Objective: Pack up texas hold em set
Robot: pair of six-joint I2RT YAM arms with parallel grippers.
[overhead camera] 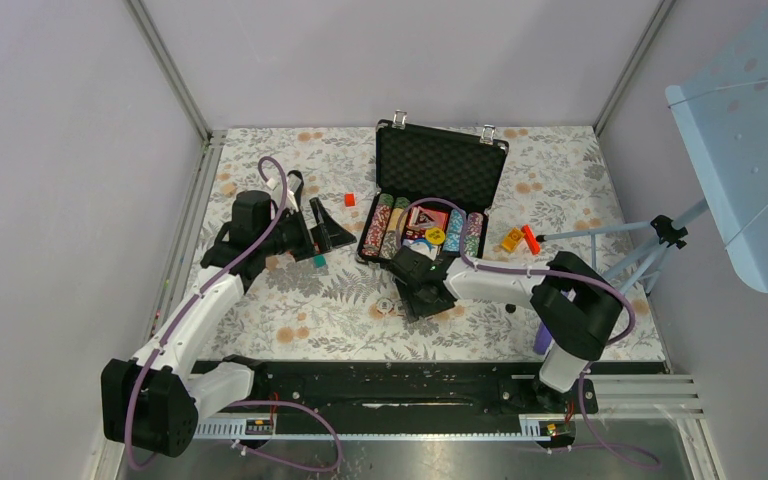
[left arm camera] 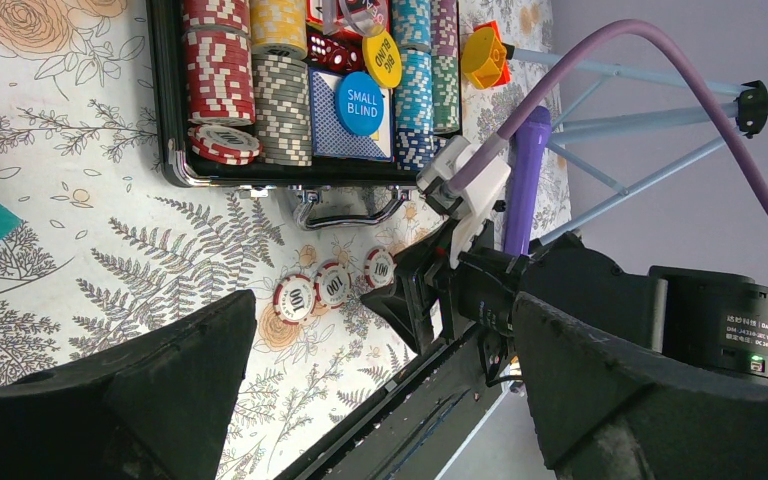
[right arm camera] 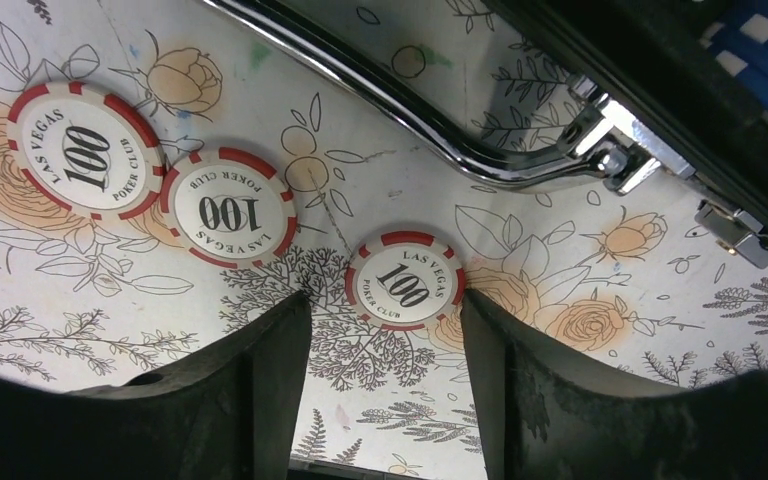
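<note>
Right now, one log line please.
right pincer: open, straddling one loose chip | left pincer: open, empty | loose chips: three | case: open

A lab test cell: grey panel walls point(overhead camera: 390, 60), aluminium posts point(overhead camera: 165, 65), tripod point(overhead camera: 660, 240) beside table point(overhead camera: 290, 310).

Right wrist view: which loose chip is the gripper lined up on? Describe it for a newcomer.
Find the open black briefcase in the table's middle, then its silver handle on the near side. Three red-and-white 100 chips lie on the floral cloth before it. The target chip is the one alone at the open right gripper's fingertips; the other two sit together.
</note>
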